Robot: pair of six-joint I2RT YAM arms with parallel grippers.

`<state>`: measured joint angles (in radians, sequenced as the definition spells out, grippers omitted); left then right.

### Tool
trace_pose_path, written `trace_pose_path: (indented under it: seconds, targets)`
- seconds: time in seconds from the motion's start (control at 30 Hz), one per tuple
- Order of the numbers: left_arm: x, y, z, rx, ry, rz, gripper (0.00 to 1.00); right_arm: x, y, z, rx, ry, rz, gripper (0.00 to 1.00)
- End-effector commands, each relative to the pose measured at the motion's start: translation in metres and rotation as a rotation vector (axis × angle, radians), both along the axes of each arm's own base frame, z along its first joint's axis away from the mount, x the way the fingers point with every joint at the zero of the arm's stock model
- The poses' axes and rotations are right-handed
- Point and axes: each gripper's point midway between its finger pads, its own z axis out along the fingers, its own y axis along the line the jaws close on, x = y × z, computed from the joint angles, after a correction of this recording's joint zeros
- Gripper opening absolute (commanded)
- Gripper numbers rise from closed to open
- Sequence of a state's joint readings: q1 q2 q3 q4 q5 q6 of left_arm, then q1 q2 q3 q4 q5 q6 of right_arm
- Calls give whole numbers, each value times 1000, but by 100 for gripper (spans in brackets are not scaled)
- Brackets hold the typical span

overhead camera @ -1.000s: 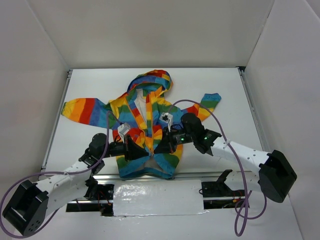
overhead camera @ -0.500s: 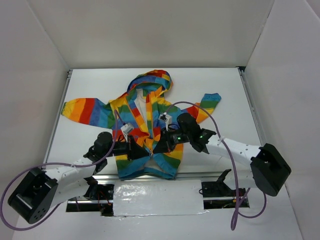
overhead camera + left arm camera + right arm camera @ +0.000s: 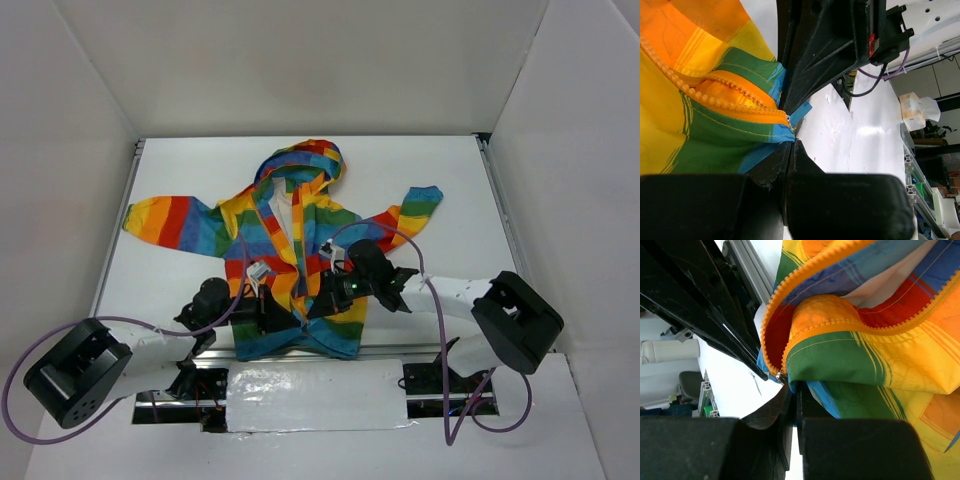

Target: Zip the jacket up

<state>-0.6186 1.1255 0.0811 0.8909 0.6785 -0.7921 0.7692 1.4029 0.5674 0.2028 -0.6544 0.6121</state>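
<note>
The rainbow-striped hooded jacket (image 3: 290,230) lies flat on the white table, hood at the far side, its front open. My left gripper (image 3: 285,318) is shut on the bottom corner of the jacket's left front panel, beside the orange zipper teeth (image 3: 715,102). My right gripper (image 3: 313,306) is shut on the bottom corner of the right front panel (image 3: 840,365), next to the small metal zipper end (image 3: 781,376). The two grippers sit close together at the jacket's hem, the other gripper's black fingers showing in each wrist view.
White walls enclose the table (image 3: 180,170) on three sides. An aluminium rail with a silver-taped plate (image 3: 315,395) runs along the near edge just below the jacket's hem. Purple cables loop from both arms.
Both grippers have moved toward the near edge slightly. The arms have lowered along the hem.
</note>
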Motion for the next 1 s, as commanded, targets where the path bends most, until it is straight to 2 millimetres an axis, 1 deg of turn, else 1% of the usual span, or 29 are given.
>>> trace_pose_path:
  seconds: [0.0,0.1,0.17,0.27,0.43,0.53,0.67,0.73,0.77,0.8,0.83,0.93,0.97]
  targets:
    - [-16,-6,6,-37,-28,-74,0,22,9,10,52,-87,-65,8]
    - [-16,-8,-2,-14,-10,-66,0,20,9,13,67,-93,-64,9]
    - [-15,-10,-3,-7,-4,-68,0,20,9,15,71,-98,-64,10]
    - [-11,-10,-14,34,24,-52,0,20,8,16,72,-102,-64,11]
    - [-2,-8,-26,93,50,2,0,19,7,8,57,-88,-62,21]
    - [5,-7,-27,110,41,33,0,18,7,8,58,-85,-60,24]
    - [6,-8,-26,111,37,31,0,15,5,12,64,-94,-59,31]
    - [7,-9,-25,108,36,30,0,17,4,13,55,-111,-64,36]
    - [6,-10,-24,103,35,23,0,18,1,9,32,-107,-78,37]
    - [6,-11,-25,102,37,20,0,19,0,11,29,-116,-84,43]
    - [6,-11,-24,100,38,16,0,20,-2,11,23,-119,-96,45]
    - [4,-12,-24,89,39,8,0,29,-6,15,7,-152,-154,53]
    - [4,-12,-23,82,37,4,0,33,-9,14,-12,-160,-184,53]
